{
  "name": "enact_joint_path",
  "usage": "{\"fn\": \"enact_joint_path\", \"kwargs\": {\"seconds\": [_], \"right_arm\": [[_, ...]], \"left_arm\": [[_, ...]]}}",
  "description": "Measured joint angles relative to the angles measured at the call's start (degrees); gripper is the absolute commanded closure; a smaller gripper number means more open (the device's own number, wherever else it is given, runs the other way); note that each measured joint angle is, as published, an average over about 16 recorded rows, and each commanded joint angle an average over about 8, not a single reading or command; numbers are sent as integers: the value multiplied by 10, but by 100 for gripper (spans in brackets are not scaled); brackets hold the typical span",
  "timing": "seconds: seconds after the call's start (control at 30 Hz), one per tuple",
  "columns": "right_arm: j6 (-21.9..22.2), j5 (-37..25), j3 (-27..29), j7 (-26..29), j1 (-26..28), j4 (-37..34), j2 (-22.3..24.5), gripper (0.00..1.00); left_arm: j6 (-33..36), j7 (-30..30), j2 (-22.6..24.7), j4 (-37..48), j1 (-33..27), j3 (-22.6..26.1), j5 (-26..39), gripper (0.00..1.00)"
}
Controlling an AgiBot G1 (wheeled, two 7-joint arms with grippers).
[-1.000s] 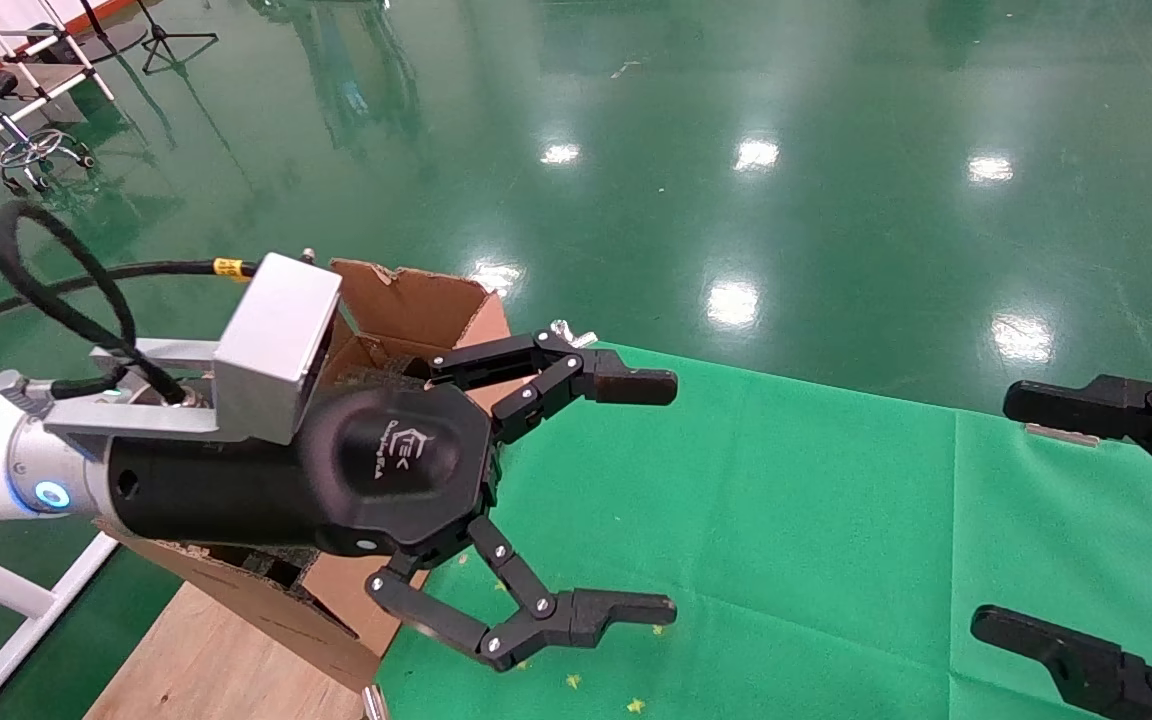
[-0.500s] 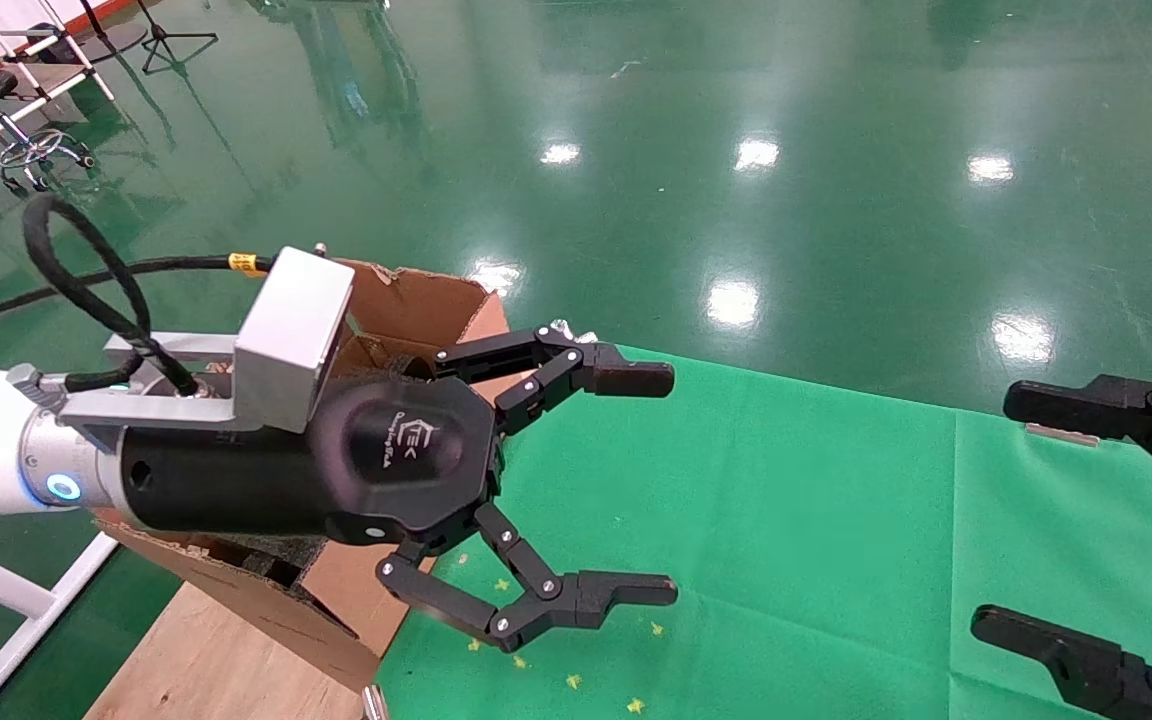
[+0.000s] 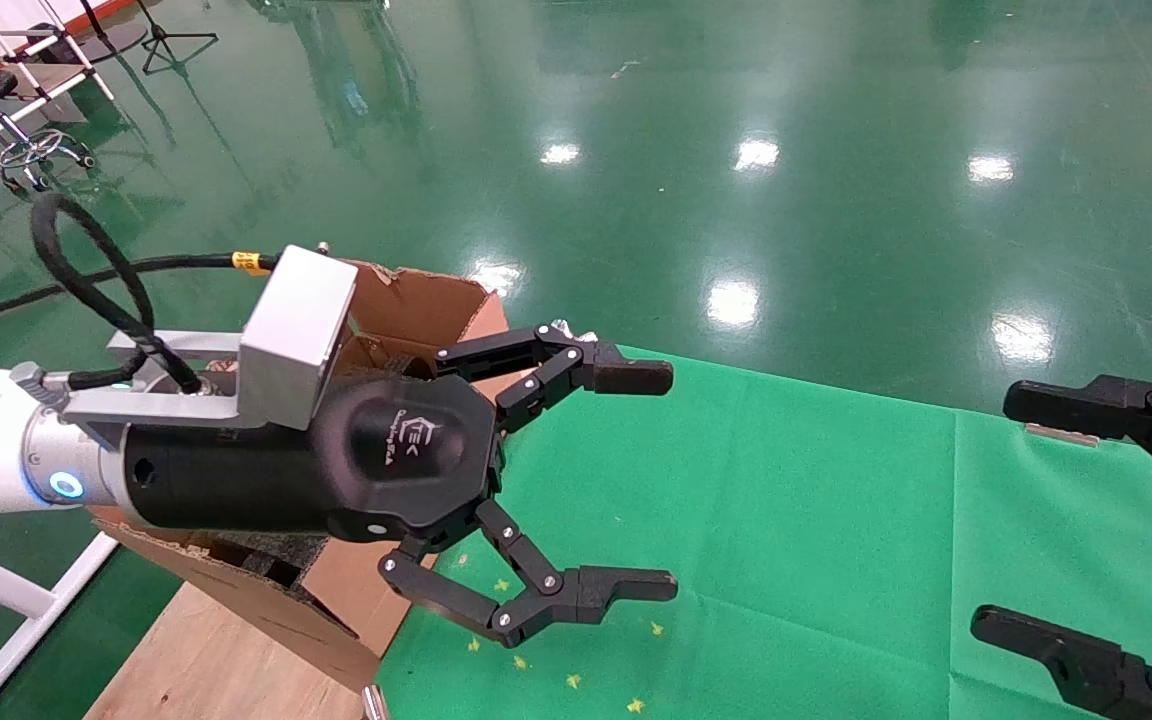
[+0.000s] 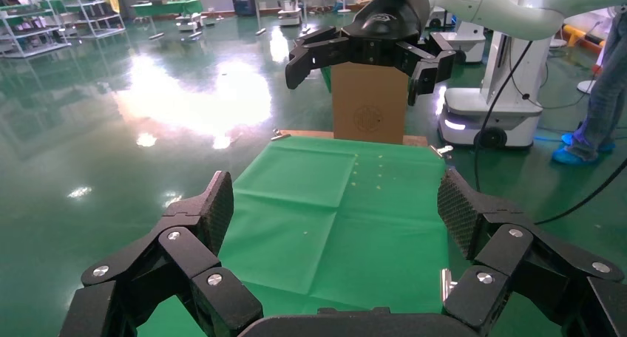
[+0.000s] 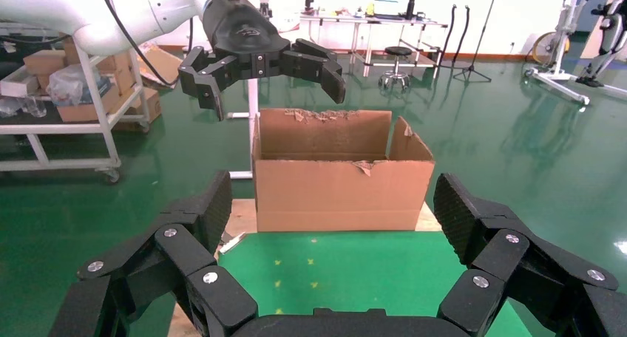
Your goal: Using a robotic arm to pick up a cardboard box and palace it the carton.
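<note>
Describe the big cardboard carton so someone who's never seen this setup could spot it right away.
Find the green cloth covering the table, then go to its end on the robot's left. There the carton stands open-topped on a bare wooden board, below the open left gripper. It is the only brown corrugated thing there, with ragged torn flaps.

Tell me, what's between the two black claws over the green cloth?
Only bare green cloth lies between the left gripper and right gripper, as the head view shows.

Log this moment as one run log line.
left gripper: open, empty, beside carton over green cloth | right gripper: open, parked | cardboard box: not visible on the table
</note>
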Motion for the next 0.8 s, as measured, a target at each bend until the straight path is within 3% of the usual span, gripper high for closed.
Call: {"fn": "enact_joint_path", "kwargs": {"seconds": [0.8], "right_arm": [[0,0,0,0,0,0,0,0]], "left_arm": [[-1,0,0,1,-1,1,1,0]]}}
